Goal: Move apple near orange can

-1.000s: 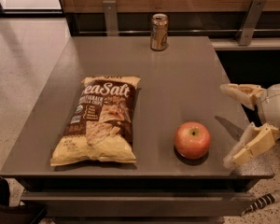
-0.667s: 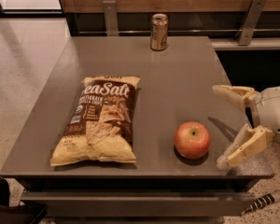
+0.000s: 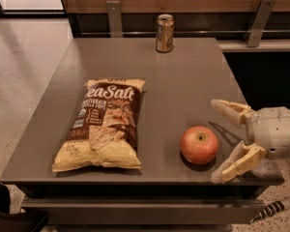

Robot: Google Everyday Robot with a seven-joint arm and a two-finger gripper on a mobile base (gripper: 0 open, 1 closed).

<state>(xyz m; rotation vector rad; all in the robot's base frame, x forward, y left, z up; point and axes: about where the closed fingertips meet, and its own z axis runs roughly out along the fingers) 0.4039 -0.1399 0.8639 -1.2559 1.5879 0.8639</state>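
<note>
The red-orange apple [image 3: 199,144] rests on the grey table [image 3: 183,81] near its front right corner. The orange can [image 3: 165,33] stands upright at the table's far edge, well behind the apple. My gripper [image 3: 220,139] comes in from the right, just to the right of the apple. It is open and empty, its two cream fingers [image 3: 230,110] spread wide, one behind and one in front of the apple's right side, not touching it.
A sea salt chip bag [image 3: 103,125] lies flat on the left half of the table. A wooden wall with metal brackets [image 3: 114,17] runs behind the table. The floor lies to the left.
My gripper has moved left, closer to the apple, still open. The apple, can and chip bag have not moved.
</note>
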